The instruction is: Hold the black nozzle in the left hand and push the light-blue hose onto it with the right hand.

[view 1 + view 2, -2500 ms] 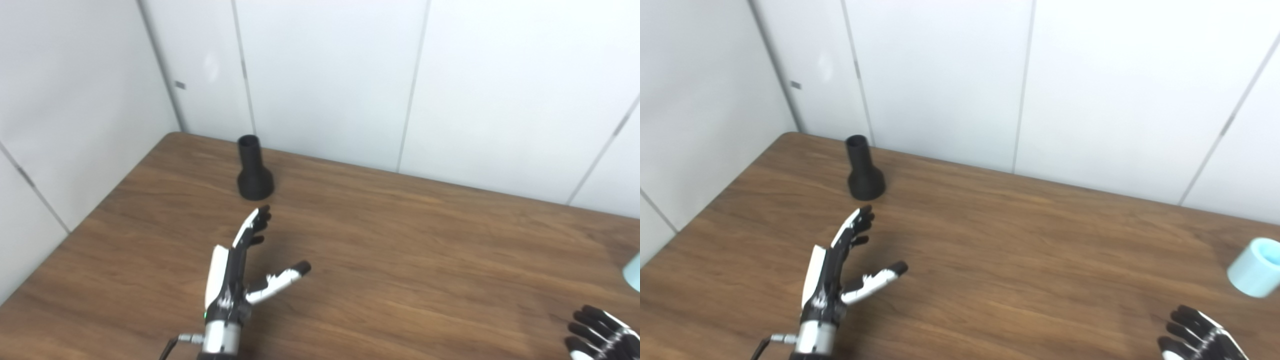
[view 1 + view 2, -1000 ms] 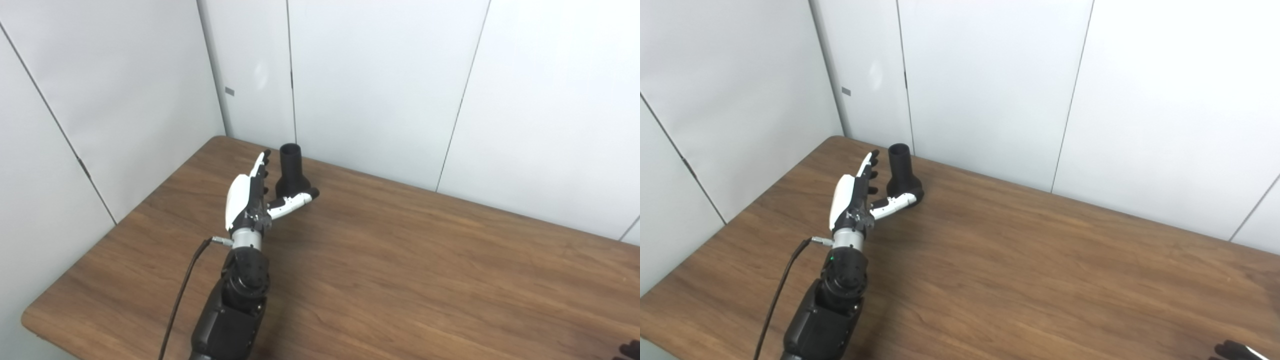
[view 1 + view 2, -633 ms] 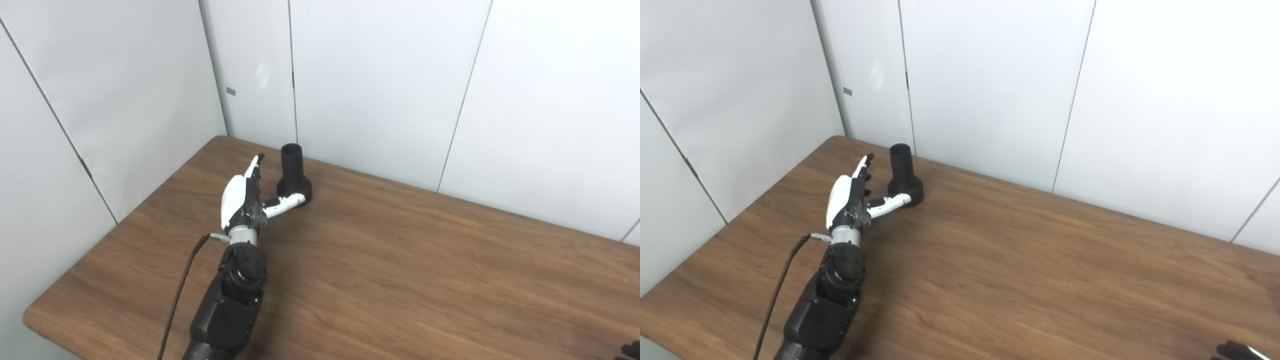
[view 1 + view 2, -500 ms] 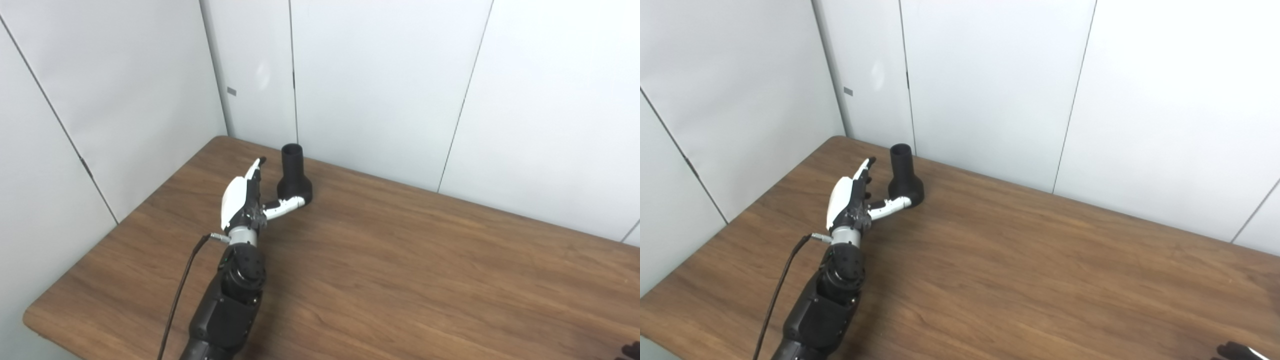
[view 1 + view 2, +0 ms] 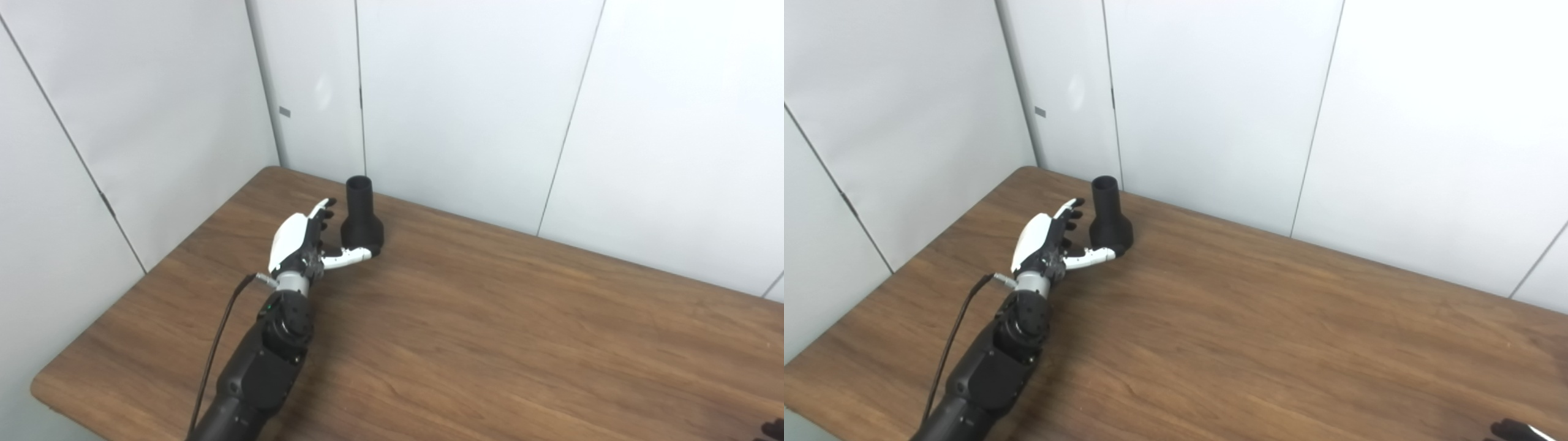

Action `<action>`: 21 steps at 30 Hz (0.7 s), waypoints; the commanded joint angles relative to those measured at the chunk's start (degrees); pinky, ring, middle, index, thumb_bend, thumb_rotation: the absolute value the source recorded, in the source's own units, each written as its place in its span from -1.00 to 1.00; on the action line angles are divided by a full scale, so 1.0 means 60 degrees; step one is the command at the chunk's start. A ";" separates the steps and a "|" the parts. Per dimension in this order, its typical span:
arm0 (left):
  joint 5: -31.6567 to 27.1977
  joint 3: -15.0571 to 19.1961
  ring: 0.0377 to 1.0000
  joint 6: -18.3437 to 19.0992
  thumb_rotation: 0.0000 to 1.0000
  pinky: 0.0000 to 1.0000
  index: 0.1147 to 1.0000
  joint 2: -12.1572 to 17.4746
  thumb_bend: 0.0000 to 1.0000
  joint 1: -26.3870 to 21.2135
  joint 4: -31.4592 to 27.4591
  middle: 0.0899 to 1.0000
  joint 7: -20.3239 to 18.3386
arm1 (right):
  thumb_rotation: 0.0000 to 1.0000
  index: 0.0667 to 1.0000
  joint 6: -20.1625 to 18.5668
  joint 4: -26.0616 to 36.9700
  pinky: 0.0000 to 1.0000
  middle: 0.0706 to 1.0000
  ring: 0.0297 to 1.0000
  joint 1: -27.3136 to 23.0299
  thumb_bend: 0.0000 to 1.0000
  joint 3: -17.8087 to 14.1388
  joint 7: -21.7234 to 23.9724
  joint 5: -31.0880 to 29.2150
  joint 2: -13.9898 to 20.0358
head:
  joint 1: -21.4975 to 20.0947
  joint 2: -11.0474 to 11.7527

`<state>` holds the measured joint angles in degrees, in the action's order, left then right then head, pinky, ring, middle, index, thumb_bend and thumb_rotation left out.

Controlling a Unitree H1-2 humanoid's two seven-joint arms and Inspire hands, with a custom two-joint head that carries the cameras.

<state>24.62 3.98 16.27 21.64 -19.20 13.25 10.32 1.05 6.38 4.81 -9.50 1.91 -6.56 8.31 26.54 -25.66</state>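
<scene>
The black nozzle (image 5: 361, 217) stands upright on its wide base near the far left corner of the wooden tabletop (image 5: 490, 318), its narrow open end facing up; what is inside cannot be seen. The left hand (image 5: 301, 237) is just beside it on the left, fingers (image 5: 323, 211) spread wide and holding nothing, the thumb (image 5: 348, 256) reaching across the front of the base. Only dark fingertips of the right hand (image 5: 1513, 430) show at the near right edge, so I cannot tell how it is set.

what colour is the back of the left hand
White, with black fingertips; the left hand shows best in the right eye view, beside the black nozzle.
</scene>
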 commanded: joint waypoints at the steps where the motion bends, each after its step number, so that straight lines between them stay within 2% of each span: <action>1: -0.0063 -0.0167 0.68 -0.0049 -0.22 0.50 0.81 0.0157 1.00 -0.0310 0.0183 0.75 -0.0264 | 0.19 0.19 0.0044 -0.0020 -0.02 0.27 0.22 -0.0131 -0.42 -0.0043 -0.0019 0.0034 0.0096 | -0.0044 0.0020; 6: -0.0186 -0.0284 0.73 -0.0138 -0.27 0.54 0.84 0.0266 1.00 -0.0443 0.0641 0.80 -0.0401 | 0.18 0.18 0.0075 0.0009 -0.03 0.26 0.21 -0.0073 -0.45 -0.0036 -0.0027 0.0090 0.0124 | -0.0133 0.0007; 12: -0.0063 -0.0474 0.66 -0.0054 -0.28 0.43 0.84 0.0369 1.00 -0.0583 0.1066 0.80 -0.0386 | 0.18 0.19 0.0064 0.0026 -0.01 0.28 0.23 -0.0012 -0.40 -0.0051 -0.0023 0.0100 0.0126 | -0.0217 0.0000; 21: -0.0607 -0.0558 0.74 -0.0167 -0.25 0.56 0.85 0.0622 1.00 -0.0651 0.1434 0.83 -0.1062 | 0.13 0.18 -0.0047 0.0287 0.00 0.28 0.23 0.0135 -0.40 -0.0085 -0.0008 -0.0013 0.0083 | -0.0324 -0.0101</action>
<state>22.24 1.75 14.41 25.37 -22.95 20.03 7.35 0.72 6.95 5.12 -9.56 1.91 -6.23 8.39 24.87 -26.19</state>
